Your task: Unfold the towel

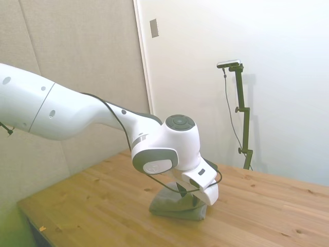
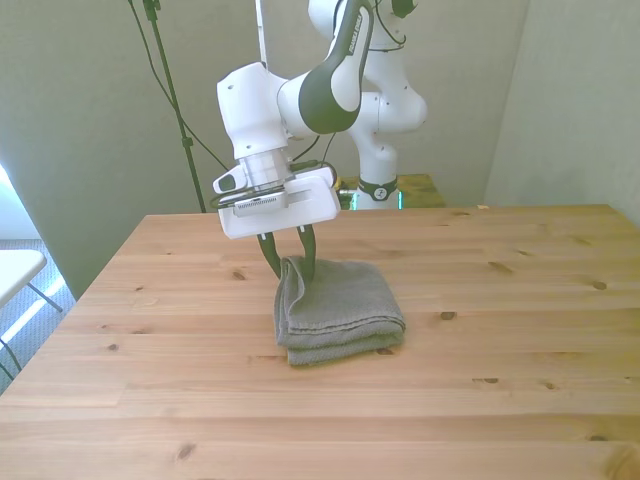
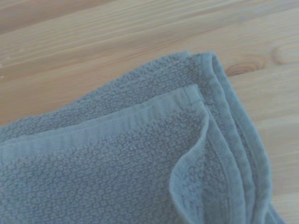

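Item: grey terry towel (image 2: 340, 310). Folded into a thick, roughly square stack of several layers. Lies flat on the wooden table (image 2: 520, 330), a little toward the front view's left of the table's middle, well in from every edge. Its stacked hemmed edges show along the near side and along the side toward the front view's left. In the side view the towel (image 1: 177, 205) appears as a low grey bundle under the arm's wrist, partly hidden by it.

Item: towel corner, close view. The wrist view shows one corner of the towel (image 3: 140, 163) with several hemmed edges lying one upon another. The topmost layer curls up slightly near the corner, leaving a small raised fold. Bare wood of the table (image 3: 93, 42) surrounds the corner.

Item: gripper (image 2: 289, 260). Carried on the white Franka arm (image 2: 300, 100) and pointing down at a slant. Its two dark fingers (image 2: 269, 256) stand a narrow way apart at the towel's far corner on the front view's left. One finger is just outside the towel's edge; the other is at or over the cloth. The tips are down at the level of the top layers. Whether any cloth lies between them cannot be told. In the side view the gripper (image 1: 181, 189) is plainly visible.

Item: table surface. Light knotty planks, with the towel upon it.
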`<state>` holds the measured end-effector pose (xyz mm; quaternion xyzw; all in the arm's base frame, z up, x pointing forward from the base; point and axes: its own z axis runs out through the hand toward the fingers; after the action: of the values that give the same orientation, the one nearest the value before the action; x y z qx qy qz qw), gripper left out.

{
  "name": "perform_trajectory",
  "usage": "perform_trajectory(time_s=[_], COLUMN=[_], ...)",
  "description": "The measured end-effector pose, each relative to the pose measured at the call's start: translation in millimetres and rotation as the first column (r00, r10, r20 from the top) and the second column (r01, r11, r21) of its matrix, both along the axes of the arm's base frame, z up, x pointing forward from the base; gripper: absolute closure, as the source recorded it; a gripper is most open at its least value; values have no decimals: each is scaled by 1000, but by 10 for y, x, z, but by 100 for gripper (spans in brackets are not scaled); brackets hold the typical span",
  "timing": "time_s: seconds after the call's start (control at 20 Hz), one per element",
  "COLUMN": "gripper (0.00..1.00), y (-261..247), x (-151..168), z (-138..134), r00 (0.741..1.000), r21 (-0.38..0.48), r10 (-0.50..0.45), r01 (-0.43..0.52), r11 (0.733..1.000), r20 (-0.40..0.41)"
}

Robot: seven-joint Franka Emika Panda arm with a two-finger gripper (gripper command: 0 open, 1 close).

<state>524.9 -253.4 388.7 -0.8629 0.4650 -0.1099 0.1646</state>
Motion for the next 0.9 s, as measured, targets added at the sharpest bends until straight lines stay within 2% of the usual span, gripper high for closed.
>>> perform_trajectory(time_s=[0.25,0.4,0.9], gripper=[100,100,100], y=[123,311,1407], x=[47,54,-91], z=[48,184,689], r00=[1000,998,969], r21=[-5,-7,-58], r10=[20,51,210], r01=[-20,-51,-205], r11=[1000,999,977], r20=[14,37,127])
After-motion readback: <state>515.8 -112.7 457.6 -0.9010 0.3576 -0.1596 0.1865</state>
